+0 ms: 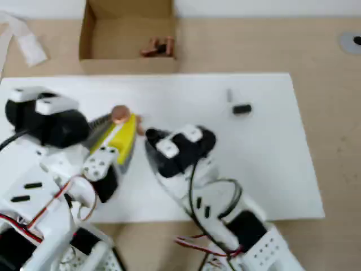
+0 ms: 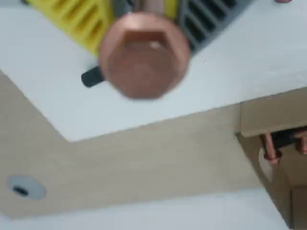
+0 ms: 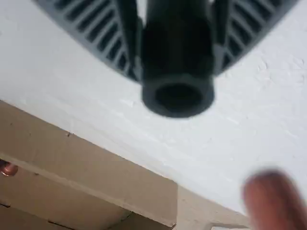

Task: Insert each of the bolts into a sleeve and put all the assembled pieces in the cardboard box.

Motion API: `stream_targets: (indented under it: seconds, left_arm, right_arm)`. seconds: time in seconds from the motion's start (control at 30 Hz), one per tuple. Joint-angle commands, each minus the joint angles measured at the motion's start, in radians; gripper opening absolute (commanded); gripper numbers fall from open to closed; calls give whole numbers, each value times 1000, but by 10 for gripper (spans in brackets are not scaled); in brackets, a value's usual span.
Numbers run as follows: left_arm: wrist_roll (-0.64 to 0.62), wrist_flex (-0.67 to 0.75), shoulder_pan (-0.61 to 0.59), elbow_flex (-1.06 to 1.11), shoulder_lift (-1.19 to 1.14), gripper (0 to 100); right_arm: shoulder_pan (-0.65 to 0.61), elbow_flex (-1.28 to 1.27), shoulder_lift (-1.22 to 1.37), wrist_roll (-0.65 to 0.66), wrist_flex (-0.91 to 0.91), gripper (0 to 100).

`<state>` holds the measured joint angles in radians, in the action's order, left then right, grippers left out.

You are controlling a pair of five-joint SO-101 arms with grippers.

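A copper-coloured metal bolt with a hexagonal head [image 2: 144, 55] is pinched by the left pincer [image 2: 146, 12], between its yellow and its grey finger, above the white sheet [image 1: 271, 158] on the wooden table [image 1: 327, 56]. A black tubular sleeve [image 3: 177, 91] is pinched by the right pincer [image 3: 177, 28], and the two pincers are just beside each other. This bolt is not yet inserted into this sleeve. Some assembled pieces [image 1: 158, 47] are already lying in the open brown cardboard box [image 1: 87, 39]. One more black sleeve [image 1: 241, 109] lies on the sheet, well apart from the arms. It is therefore judged that the present pair and at least one further pair remain to be done. A bolt for that other sleeve cannot be told with certainty.
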<state>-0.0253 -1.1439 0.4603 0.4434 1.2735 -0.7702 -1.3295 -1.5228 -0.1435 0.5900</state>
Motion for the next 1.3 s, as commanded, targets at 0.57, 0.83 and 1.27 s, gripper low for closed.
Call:
stream_targets:
  seconds: [0.57,0.83,1.27]
  left_arm:
    - [-21,5,32,-60,-8,6]
    - [-25,-5,25,-51,-8,6]
    - [-25,-72,74,-51,-8,6]
  right_arm:
    - [-13,-2,-22,-6,-28,10]
    - [-12,1,-22,-5,-28,10]
    - [-12,1,-22,-5,-28,10]
